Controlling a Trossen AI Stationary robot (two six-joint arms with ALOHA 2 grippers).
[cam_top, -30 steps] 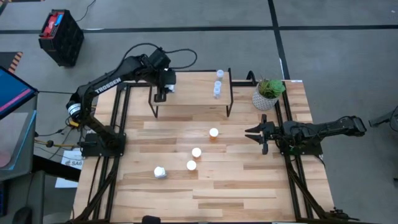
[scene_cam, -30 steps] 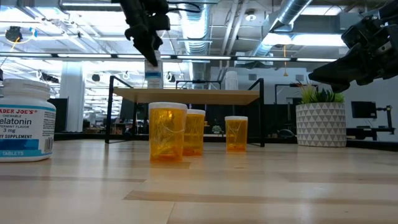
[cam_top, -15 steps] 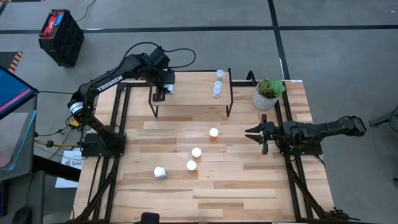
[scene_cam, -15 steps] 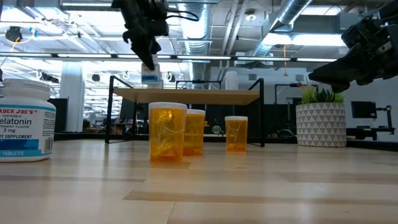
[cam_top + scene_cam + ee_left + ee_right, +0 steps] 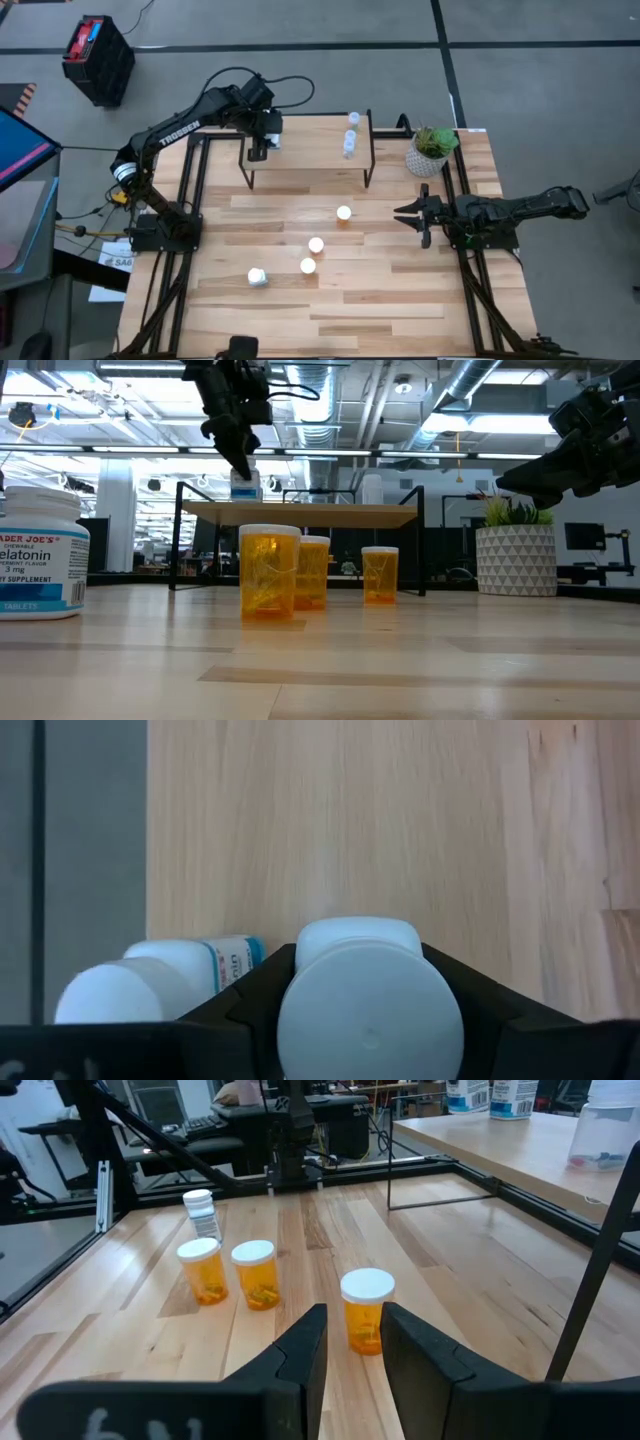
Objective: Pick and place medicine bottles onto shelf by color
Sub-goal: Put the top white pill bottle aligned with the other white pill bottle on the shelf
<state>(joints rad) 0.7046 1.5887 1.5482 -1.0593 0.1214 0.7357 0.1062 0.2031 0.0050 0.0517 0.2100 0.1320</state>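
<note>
From above, the left gripper (image 5: 259, 151) sits over the left end of the shelf (image 5: 310, 150), clamped on a white bottle (image 5: 263, 143); three clear bottles (image 5: 350, 138) stand well to its right at the shelf's other end. Three orange bottles (image 5: 316, 245) stand on the table (image 5: 400, 300) between the two grippers, and another white bottle (image 5: 257, 277) lies nearer the table's front. The right gripper (image 5: 410, 217) hovers at the table's right side, below a plant (image 5: 432, 148), its fingers only narrowly apart and holding nothing. At table height, the left gripper (image 5: 238, 460) comes down onto the white bottle (image 5: 245, 485), whose base meets the shelf top (image 5: 320, 513). In the left wrist view, its fingers (image 5: 470, 995) press both sides of the white bottle (image 5: 365, 1005), with a second white bottle (image 5: 160, 978) just beside it. In the right wrist view, one orange bottle (image 5: 366, 1310) stands just ahead of the narrow gap, two more farther on.
</note>
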